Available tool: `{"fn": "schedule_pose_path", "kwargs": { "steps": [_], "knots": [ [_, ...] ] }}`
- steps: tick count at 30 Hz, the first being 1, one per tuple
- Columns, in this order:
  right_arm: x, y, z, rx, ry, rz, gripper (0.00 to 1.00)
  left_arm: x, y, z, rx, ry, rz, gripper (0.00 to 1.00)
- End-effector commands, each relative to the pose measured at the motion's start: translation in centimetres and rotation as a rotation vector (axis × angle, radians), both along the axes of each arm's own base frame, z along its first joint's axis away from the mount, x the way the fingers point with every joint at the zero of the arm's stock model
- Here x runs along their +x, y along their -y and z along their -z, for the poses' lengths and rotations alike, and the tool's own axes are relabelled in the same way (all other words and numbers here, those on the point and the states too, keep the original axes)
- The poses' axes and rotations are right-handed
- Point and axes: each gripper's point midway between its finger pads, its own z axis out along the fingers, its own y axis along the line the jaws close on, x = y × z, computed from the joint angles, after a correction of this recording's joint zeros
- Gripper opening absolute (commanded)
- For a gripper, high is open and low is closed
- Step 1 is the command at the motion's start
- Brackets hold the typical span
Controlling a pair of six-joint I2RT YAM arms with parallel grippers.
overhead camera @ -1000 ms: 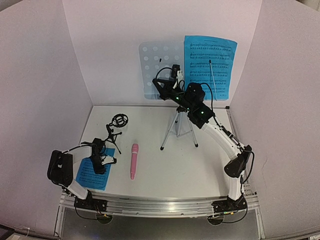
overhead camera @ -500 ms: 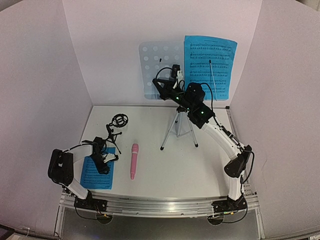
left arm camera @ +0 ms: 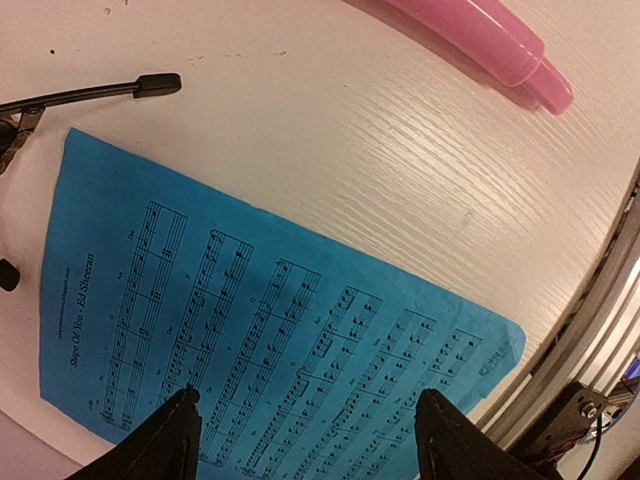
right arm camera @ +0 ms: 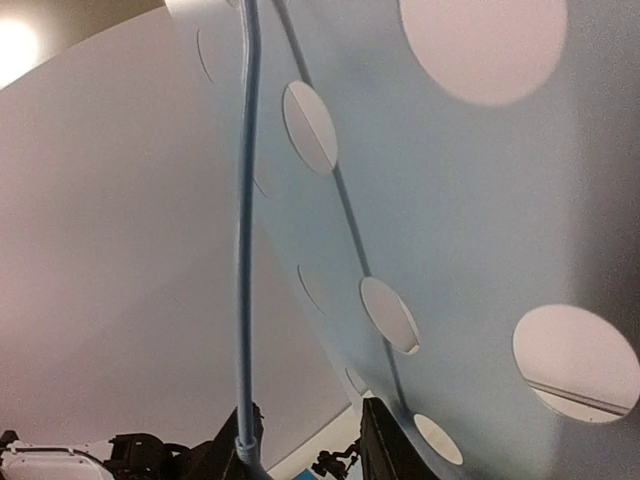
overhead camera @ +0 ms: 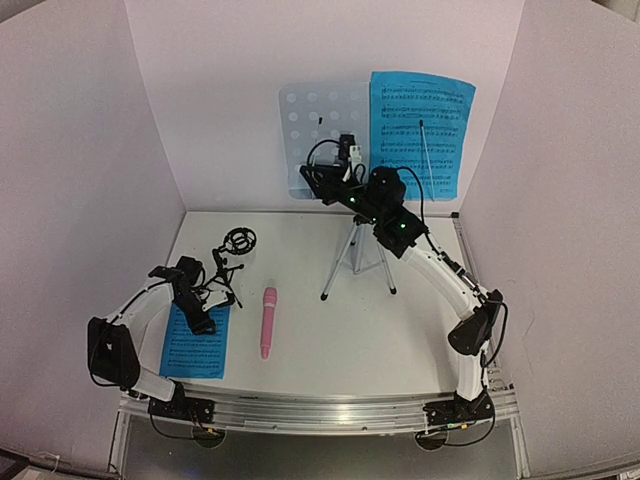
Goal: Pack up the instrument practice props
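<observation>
- The left gripper [left arm camera: 308, 405] hung just above a blue sheet [left arm camera: 280, 310], fingers spread wide with nothing between them.
- That sheet lay flat at the near left corner of the table [overhead camera: 400, 330].
- The pink mic [overhead camera: 268, 322] lay to its right, and the mic stand [overhead camera: 232, 258] stood just behind it.
- The right gripper [right arm camera: 312, 445] was up at the lower edge of the music stand [overhead camera: 320, 125], fingers partly parted, with the stand's thin rod [right arm camera: 243, 250] against one finger.
- A second sheet [overhead camera: 420, 135] stood upright on the stand's right side.
</observation>
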Motion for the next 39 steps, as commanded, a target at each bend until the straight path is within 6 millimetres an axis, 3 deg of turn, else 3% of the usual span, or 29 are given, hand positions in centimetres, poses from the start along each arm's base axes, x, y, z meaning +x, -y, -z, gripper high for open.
{"fn": "schedule_pose_path", "kwargs": {
  "steps": [1, 6, 13, 18, 24, 27, 30, 34, 39],
  "knots": [
    [-1.2, 1.0, -1.7, 0.015, 0.014, -0.007, 0.35, 0.1, 0.9, -3.9, -0.049, 0.041, 0.05, 0.74],
    [-2.9, 1.3, -3.3, 0.027, 0.041, -0.029, 0.4, 0.7, 2.4, -8.6, -0.139, 0.105, 0.086, 0.74],
    [-5.0, 3.2, -4.9, 0.035, 0.061, -0.028, 0.49, 3.1, 5.9, -16.7, -0.337, 0.23, 0.068, 0.74],
    [-6.8, 4.0, -4.8, -0.034, 0.044, -0.055, 0.56, 4.3, 9.8, -24.8, -0.543, 0.322, 0.054, 0.73],
    [-11.1, 5.1, -3.3, -0.228, -0.024, -0.227, 0.61, 4.7, 15.6, -35.6, -0.873, 0.436, 0.058, 0.74],
    [-12.2, 7.5, -3.0, -0.311, -0.057, -0.198, 0.62, 5.8, 18.3, -40.2, -1.042, 0.459, 0.019, 0.74],
    [-12.1, 11.5, -3.7, -0.302, -0.086, -0.09, 0.62, 6.6, 21.7, -42.9, -1.152, 0.428, 0.0, 0.74],
    [-11.2, 16.9, -4.5, -0.294, -0.112, 0.134, 0.6, 7.5, 27.5, -44.1, -1.241, 0.355, -0.023, 0.74],
    [-10.0, 22.7, -6.0, -0.261, -0.128, 0.4, 0.54, 7.8, 33.0, -46.3, -1.366, 0.36, -0.039, 0.75]
  ]
}}
